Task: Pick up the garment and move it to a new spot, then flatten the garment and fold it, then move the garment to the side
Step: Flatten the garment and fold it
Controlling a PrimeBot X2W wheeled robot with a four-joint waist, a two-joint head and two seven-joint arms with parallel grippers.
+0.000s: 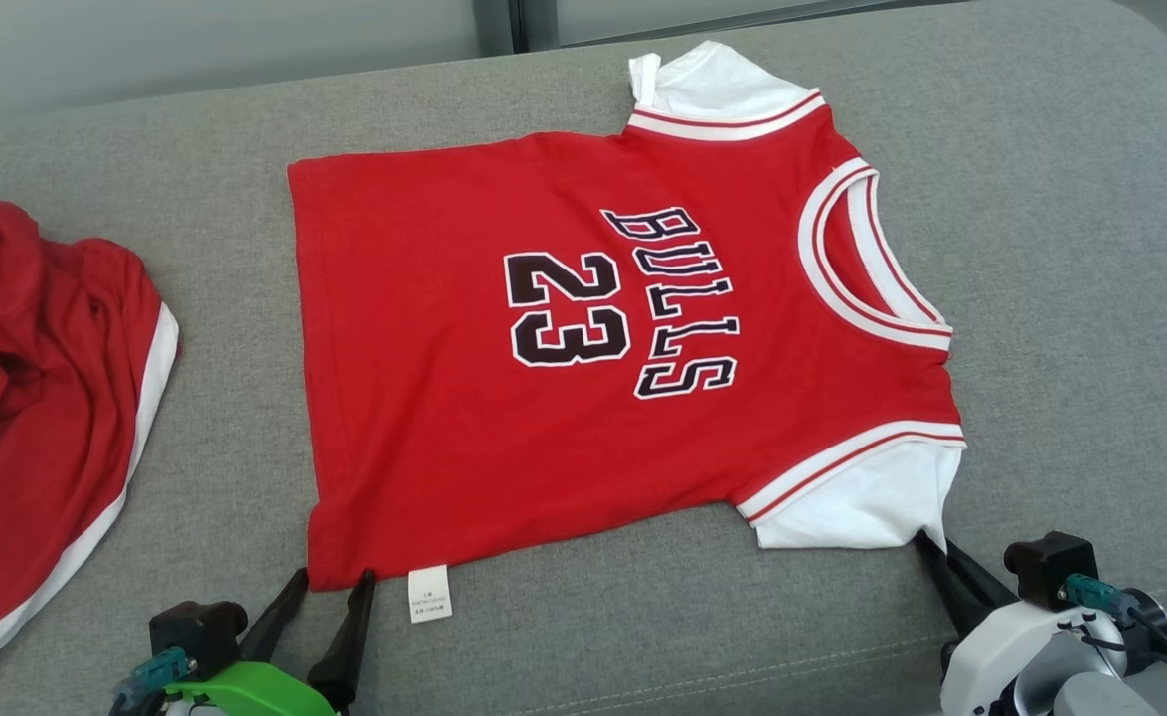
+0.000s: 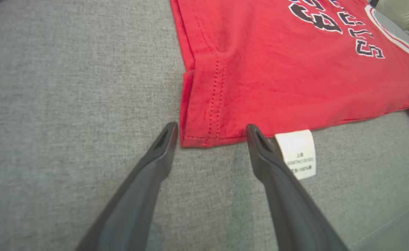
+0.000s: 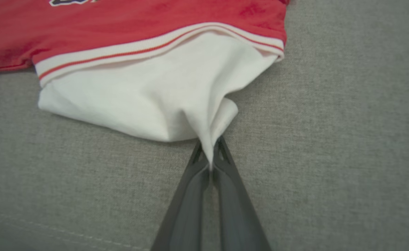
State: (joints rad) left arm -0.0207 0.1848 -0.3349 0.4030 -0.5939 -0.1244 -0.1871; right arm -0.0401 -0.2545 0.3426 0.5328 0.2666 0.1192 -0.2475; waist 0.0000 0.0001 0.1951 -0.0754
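A grey cushion [image 1: 1041, 249] spreads across the head view and serves as the work surface. At far left lies a crumpled red garment [image 1: 37, 398] with white trim, well apart from the work and probably set aside. Low and left of centre, the left tool [image 1: 333, 574] has its two dark fingers spread apart and holds nothing. They sit on either side of the near hem corner of the jersey [image 1: 544, 428], apparently lined up to pinch that corner. A small white care label [image 1: 429, 594] pokes out from under the hem, just beside the finger nearer the middle. The jersey is a red shirt printed with "BULLS 23". It lies face up and nearly flat across the middle of the cushion, hem to the left and neckline to the right. At lower right, the right tool [image 1: 926, 542] is clamped on the edge of the near white sleeve [image 3: 148, 101], and the cloth is drawn into a taut peak between its fingers. With one near corner gripped and the other framed, the pair seem set to lift the near edge together. This looks like flattening or the start of a fold, with no fold made yet.
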